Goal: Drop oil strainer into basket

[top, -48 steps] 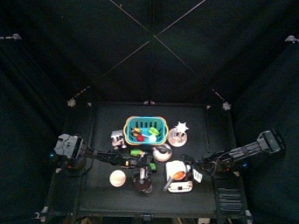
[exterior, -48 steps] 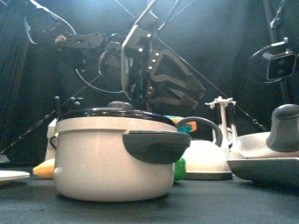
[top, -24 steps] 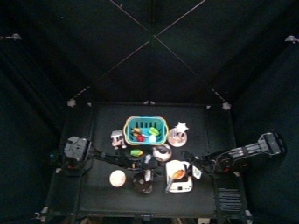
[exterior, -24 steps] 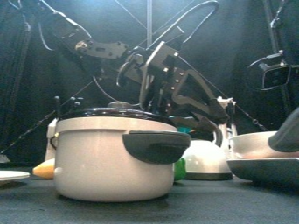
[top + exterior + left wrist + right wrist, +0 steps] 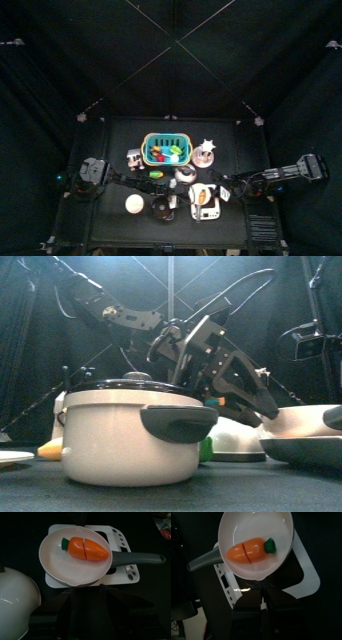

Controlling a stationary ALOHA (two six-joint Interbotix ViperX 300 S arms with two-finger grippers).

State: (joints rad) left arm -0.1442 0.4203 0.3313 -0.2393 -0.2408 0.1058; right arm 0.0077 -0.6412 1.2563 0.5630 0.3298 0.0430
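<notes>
The teal slatted basket [image 5: 166, 148] stands at the back middle of the table with coloured pieces inside. A white round utensil [image 5: 205, 152] stands to its right; I cannot tell for sure that it is the oil strainer. My left gripper [image 5: 185, 183] reaches in from the left and hangs low over the table's middle, large in the front view [image 5: 227, 381]. My right gripper [image 5: 225, 190] comes in from the right. Both wrist views look down on a white pan [image 5: 73, 562] holding an orange carrot [image 5: 87, 549], also seen from the right wrist [image 5: 251, 551].
A cream pot with a dark lid [image 5: 127, 431] stands at the front. The pan rests on a flat white toy stove [image 5: 120, 542]. A white dome [image 5: 13, 597] sits beside it. A pale round plate [image 5: 135, 203] lies front left.
My left arm has swung right and come down toward the pan. My right arm has drawn in toward it. The grey handle at the front view's right edge has dropped lower.
</notes>
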